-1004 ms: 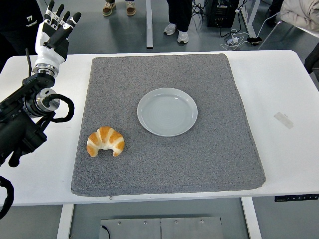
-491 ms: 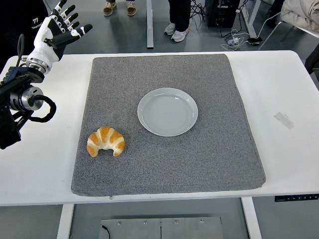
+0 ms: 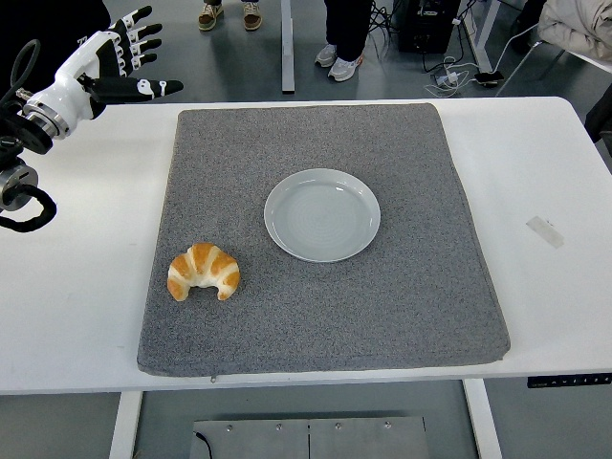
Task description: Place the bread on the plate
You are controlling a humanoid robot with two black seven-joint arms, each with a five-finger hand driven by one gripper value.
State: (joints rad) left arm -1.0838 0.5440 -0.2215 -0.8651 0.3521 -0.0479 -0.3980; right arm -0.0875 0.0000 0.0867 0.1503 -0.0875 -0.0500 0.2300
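Observation:
A golden croissant [image 3: 203, 272] lies on the grey mat [image 3: 402, 287] near its front left corner. An empty pale plate [image 3: 322, 214] sits on the mat's middle, to the right of and behind the croissant. My left hand [image 3: 113, 65] is raised above the table's far left corner, fingers spread and holding nothing, far from the croissant. The right arm is out of view.
A small white label [image 3: 543, 230] lies on the white table [image 3: 535, 172] at the right. People's feet [image 3: 339, 62] and a table leg stand beyond the far edge. Cables and a dark box are at the back right.
My left arm has pulled back toward the left edge. The hand has tilted so its fingers point more to the right. Croissant and plate have not moved.

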